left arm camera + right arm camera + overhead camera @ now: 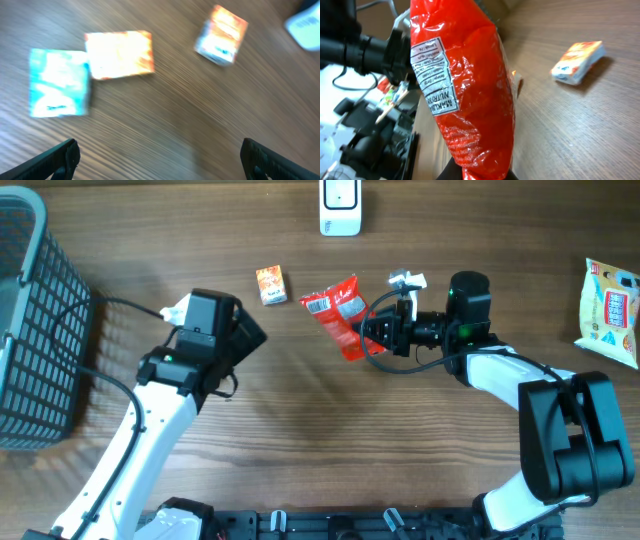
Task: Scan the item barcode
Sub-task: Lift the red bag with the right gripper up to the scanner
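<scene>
Right gripper (372, 332) clamps red snack packet (343, 315), well short of white scanner (340, 208); scan pending. Left gripper (160, 157) spread wide, empty.

right pincer (370, 330): clamped on red packet (340, 310) | orange box (270, 284): near packet | white scanner (340, 207): beyond packet

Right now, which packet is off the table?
The crinkly red foil packet, gripped by the right fingers. The small orange carton and the pale printed bag at the far right edge both lie flat, untouched.
</scene>
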Tool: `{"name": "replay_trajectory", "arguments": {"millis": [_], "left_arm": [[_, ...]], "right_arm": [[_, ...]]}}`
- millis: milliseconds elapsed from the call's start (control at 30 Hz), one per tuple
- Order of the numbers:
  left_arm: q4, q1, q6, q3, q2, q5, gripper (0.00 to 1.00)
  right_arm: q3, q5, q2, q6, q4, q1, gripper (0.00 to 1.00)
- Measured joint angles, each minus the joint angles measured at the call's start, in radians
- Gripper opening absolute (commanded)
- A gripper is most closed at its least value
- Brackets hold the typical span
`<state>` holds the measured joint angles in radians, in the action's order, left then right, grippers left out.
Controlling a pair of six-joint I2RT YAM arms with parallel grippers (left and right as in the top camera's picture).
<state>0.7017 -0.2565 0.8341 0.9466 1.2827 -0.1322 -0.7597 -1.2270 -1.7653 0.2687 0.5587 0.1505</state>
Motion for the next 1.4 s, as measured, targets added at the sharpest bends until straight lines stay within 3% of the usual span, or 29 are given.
{"name": "replay_trajectory", "arguments": {"millis": [233, 400, 567, 700, 900, 1000, 1033, 1067, 1200, 1300, 1400], "left_arm": [[0.013, 0.038, -0.004, 0.000, 0.004, -0.040, 1.00], [0.013, 0.038, -0.004, 0.000, 0.008, -0.043, 1.00], [0.014, 0.038, -0.004, 0.000, 0.008, -0.043, 1.00], [0.013, 0.038, -0.005, 0.000, 0.008, -0.043, 1.00], [0.014, 0.038, -0.007, 0.000, 0.008, -0.043, 1.00], [0.013, 0.038, -0.007, 0.000, 0.008, -0.044, 1.00], [0.014, 0.038, -0.007, 0.000, 0.009, -0.044, 1.00], [0.014, 0.038, -0.007, 0.000, 0.009, -0.044, 1.00], [0.014, 0.038, -0.007, 0.000, 0.010, -0.044, 1.00], [0.014, 0.038, -0.007, 0.000, 0.010, -0.044, 1.00], [0.014, 0.038, -0.007, 0.000, 0.010, -0.044, 1.00]], "right_arm": [[0.000, 0.171, 0.016, 0.047, -0.027, 0.000, 0.04], [-0.003, 0.384, 0.086, 0.037, -0.164, 0.000, 0.05], [-0.076, 0.874, 0.249, -0.094, -0.483, 0.063, 0.04], [-0.129, 1.336, 0.316, -0.296, -0.490, 0.207, 0.04], [-0.142, 1.715, 0.262, -0.573, -0.312, 0.339, 0.05], [-0.144, 1.791, 0.162, -0.739, -0.089, 0.343, 0.05], [-0.146, 1.800, 0.143, -0.771, -0.058, 0.343, 0.05], [-0.145, 1.825, 0.080, -0.891, 0.078, 0.343, 0.05], [-0.148, 1.836, -0.057, -1.138, 0.436, 0.343, 0.05], [-0.150, 1.796, -0.153, -1.318, 0.621, 0.343, 0.04], [-0.183, 1.736, -0.245, -1.442, 0.702, 0.343, 0.04]]}}
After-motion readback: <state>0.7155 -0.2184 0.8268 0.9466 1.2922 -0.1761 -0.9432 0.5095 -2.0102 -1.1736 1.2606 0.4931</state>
